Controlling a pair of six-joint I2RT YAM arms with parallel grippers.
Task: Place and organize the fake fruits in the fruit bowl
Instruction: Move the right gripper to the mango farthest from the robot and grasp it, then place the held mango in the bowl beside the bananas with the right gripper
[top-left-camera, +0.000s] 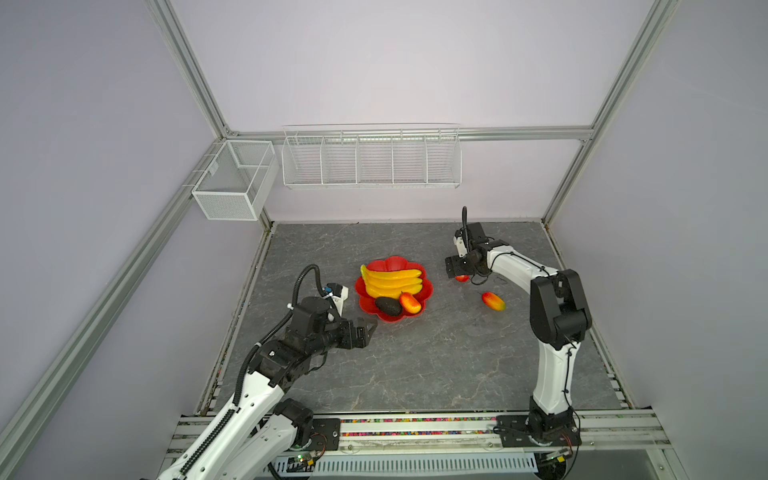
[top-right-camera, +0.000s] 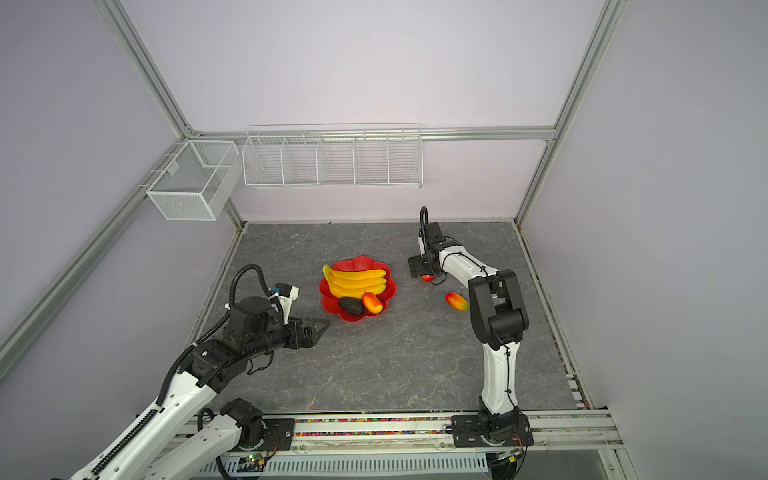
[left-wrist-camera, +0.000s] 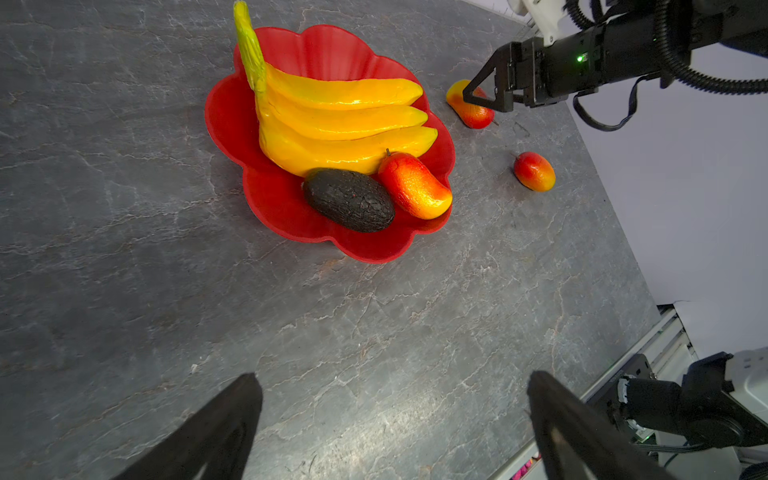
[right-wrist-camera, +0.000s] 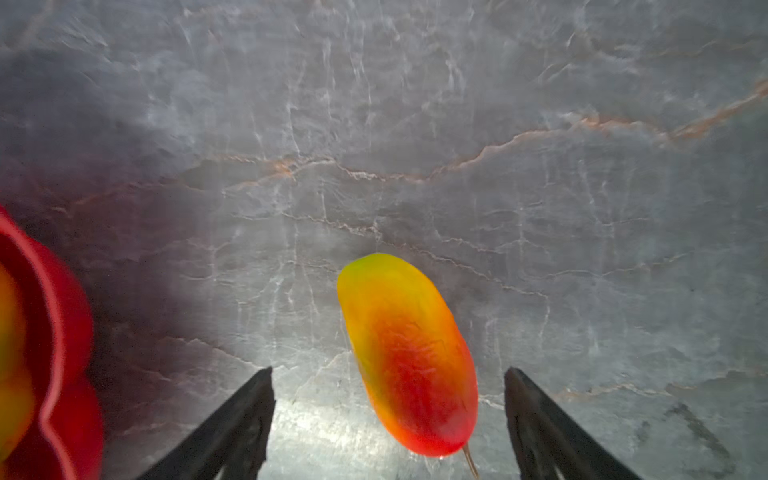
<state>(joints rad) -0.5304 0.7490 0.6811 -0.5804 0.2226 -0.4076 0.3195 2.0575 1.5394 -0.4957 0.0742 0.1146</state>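
In the fruit bowl (top-left-camera: 395, 264) — banana bunch (top-left-camera: 392, 282), avocado (top-left-camera: 388, 306), one mango (top-left-camera: 409, 302). Right of the bowl, on the table (top-left-camera: 415, 365): nearer mango (right-wrist-camera: 407, 357) between the right gripper (right-wrist-camera: 389, 370) jaws, spread wide, clear of both; farther mango (top-left-camera: 493, 301) beyond. Left gripper (left-wrist-camera: 395, 378) near the bowl's front-left rim — jaws wide, empty.

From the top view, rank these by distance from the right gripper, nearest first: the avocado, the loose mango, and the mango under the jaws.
1. The mango under the jaws: on the table, right of the fruit bowl, between the right gripper's open jaws.
2. The loose mango: on the table, towards the right arm's base.
3. The avocado: in the bowl's front, to the left.
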